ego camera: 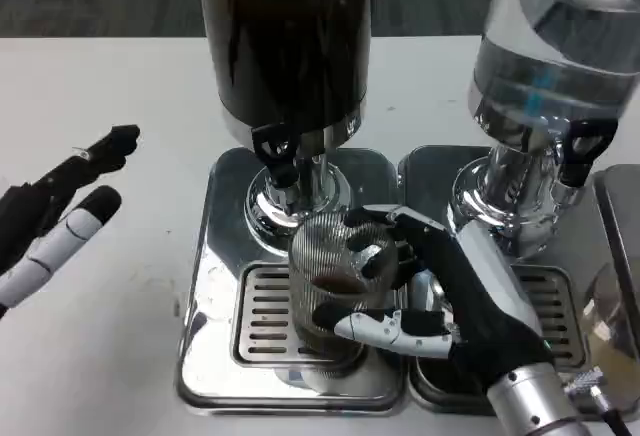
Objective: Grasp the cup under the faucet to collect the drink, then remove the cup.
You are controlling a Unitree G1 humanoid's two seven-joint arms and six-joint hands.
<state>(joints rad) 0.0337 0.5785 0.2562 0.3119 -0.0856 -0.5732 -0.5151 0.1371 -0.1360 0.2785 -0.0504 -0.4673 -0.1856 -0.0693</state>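
The dark-drink dispenser (285,46) is taken as the landmark: its tank is cut off by the top edge, and a second dispenser of clear liquid (550,66) is seen to its right, likewise cropped. Below the dark tank a steel drip tray (215,256) is set, and directly under its black faucet (276,151) the ribbed cup (325,276) is stood upright on the grille — long axis vertical, with a little dark liquid seen inside. The cup is wrapped by the right hand (440,296), reached in from the right of the tray, with fingers laid across its front and far side; the cup is judged to be held. Removal is therefore judged to turn on this hand, which is already on the cup, while the left hand (60,216) is kept well to the left of the dispenser, fingers apart and holding nothing. The cup's base and right wall are hidden by fingers — yet it can be seen to be only a little full.
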